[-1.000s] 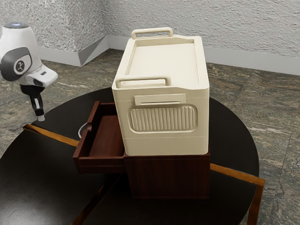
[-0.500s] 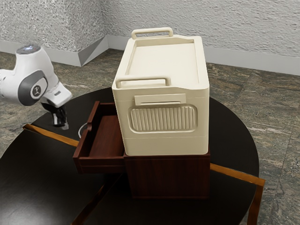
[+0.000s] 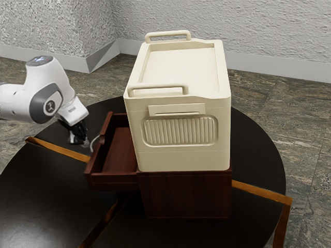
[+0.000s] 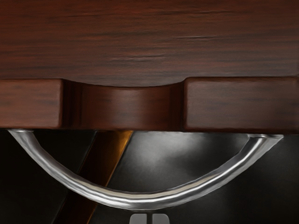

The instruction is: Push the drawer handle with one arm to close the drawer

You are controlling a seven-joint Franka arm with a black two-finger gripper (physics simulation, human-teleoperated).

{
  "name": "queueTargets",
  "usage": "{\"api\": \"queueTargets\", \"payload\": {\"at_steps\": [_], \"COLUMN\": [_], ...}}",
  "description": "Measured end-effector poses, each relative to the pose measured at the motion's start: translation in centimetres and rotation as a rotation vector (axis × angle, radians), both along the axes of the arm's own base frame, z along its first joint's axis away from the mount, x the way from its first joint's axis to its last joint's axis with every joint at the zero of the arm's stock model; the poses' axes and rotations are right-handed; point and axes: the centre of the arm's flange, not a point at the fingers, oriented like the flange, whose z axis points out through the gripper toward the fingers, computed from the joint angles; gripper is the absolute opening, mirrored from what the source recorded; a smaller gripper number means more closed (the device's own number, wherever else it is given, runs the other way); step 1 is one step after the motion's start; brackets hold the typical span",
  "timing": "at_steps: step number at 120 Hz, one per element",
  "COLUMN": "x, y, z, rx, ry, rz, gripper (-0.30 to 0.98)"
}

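One black two-finger hand (image 3: 80,140), angled down beside the drawer front at the exterior view's left; two grey fingertips (image 4: 138,218) drawn together, with a thin dark line between. Just beyond them, one curved, shiny metal drawer handle (image 4: 145,200), outer bow nearest the hand; contact or a slight gap too hard to tell. Partly hidden behind the drawer front in the exterior view. Fixed at both ends to one dark red-brown wooden drawer (image 3: 120,152), with streaked grain and a single scooped notch in the front's top edge. Standing well out from one matching cabinet (image 3: 186,196), open toward the exterior view's left, inner end hidden by the box above. On the cabinet, one cream box (image 3: 181,160) with a ribbed side panel (image 3: 178,130) and two bar handles, near (image 3: 158,87) and far (image 3: 168,34). Beneath it all, one round black table (image 3: 46,196), cut off at the lower edge, crossed by orange-brown strips (image 3: 59,149). Behind, pale rough walls (image 3: 207,23) and a grey-brown stone floor (image 3: 269,98). Back from the hand, one white-and-grey arm (image 3: 18,103), cut off at the exterior view's left edge.
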Motion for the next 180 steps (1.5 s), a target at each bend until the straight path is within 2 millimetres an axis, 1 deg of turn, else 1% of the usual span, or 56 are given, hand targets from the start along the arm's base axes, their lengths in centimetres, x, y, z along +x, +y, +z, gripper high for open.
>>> {"api": "queueTargets", "payload": {"at_steps": [21, 36, 55, 68, 90, 105, 121, 148, 164, 180], "x": [0.3, 0.5, 0.8, 1.0, 1.3, 1.6, 1.8, 2.1, 2.5, 3.0], "y": [-1.4, -2.0, -3.7, -4.3, -4.6, -6.0, -6.7, -7.6, -8.7, -9.8], "z": [0.0, 0.2, 0.3, 0.2, -0.1, -0.3, -0.1, -0.5, -0.8, -0.7], "rx": [-0.014, -0.032, -0.050, -0.062, -0.087, -0.113, -0.128, -0.155, -0.166, -0.172], "ry": [-0.011, -0.024, -0.041, -0.051, -0.064, -0.077, -0.091, -0.105, -0.112, -0.122], "rz": [-0.037, -0.049, -0.082, -0.093, -0.096, -0.115, -0.127, -0.143, -0.164, -0.190], "gripper": [-0.10, -0.09, -0.10, -0.10, -0.10, -0.10, -0.10, -0.11, -0.10, -0.10]}}
